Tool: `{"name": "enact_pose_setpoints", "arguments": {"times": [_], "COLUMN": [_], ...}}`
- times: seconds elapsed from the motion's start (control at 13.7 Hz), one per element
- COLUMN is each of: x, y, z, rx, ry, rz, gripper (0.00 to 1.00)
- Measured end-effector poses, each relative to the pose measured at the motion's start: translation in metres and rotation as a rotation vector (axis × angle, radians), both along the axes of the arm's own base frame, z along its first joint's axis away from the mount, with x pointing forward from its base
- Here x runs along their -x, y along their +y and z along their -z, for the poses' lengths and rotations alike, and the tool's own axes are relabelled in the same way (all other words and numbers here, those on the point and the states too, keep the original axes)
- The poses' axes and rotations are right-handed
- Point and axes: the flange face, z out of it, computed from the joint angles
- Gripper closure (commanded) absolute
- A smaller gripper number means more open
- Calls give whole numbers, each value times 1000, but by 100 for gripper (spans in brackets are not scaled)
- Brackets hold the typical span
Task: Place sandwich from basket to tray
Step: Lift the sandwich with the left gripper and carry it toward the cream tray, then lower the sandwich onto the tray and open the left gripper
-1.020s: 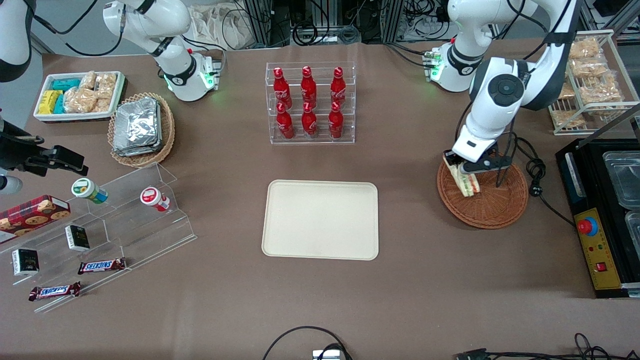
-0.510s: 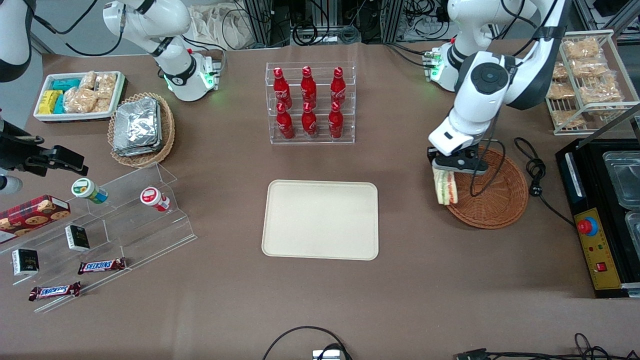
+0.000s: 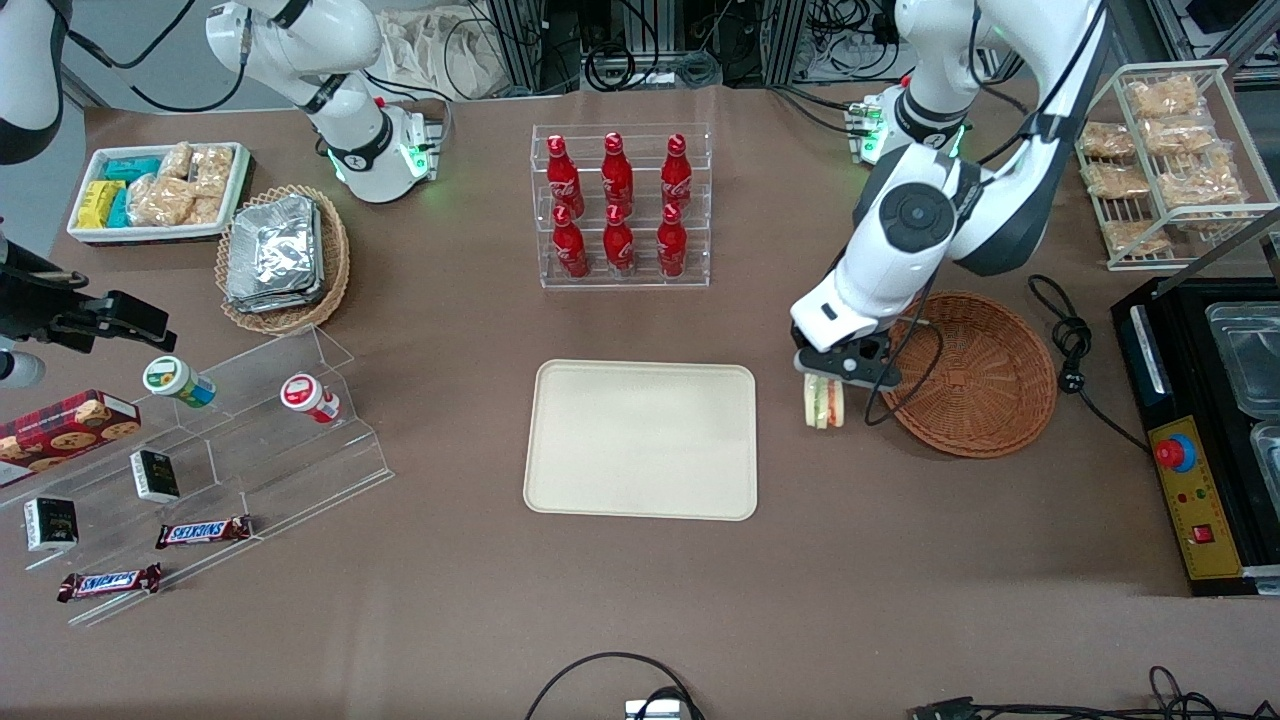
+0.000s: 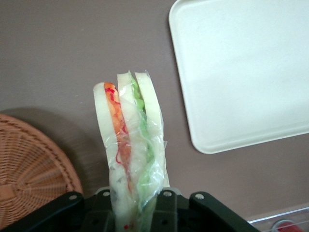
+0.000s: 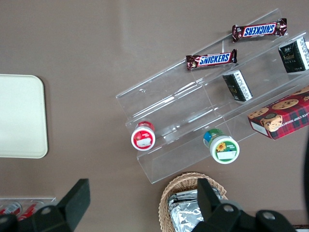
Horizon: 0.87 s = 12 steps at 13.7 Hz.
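Since a second earlier, the hand [image 3: 826, 378] had carried the wrapped sandwich [image 3: 825, 402] out of the wicker basket [image 3: 985, 385]; pinching it, the hand hung over bare counter [image 3: 800, 560] between basket and cream tray [image 3: 640, 440], at the tray's three o'clock.

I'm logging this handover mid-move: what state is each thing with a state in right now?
sandwich: wrapped in clear film, gripped, in the air between basket and tray.
gripper: shut on the sandwich.
basket: nothing in it.
tray: nothing on it yet.
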Motion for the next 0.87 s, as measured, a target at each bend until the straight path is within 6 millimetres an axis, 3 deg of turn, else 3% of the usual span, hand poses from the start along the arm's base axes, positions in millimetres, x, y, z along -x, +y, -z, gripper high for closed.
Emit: {"name": "enact_pose_setpoints", "arguments": {"times": [0.51,0.87], "x": [-9,-20], "y": [-79,-105], "z": [19,51], "rx": [51,43], "ry": [27,9], "rz": [-41,-78], "gripper": [81,81]}}
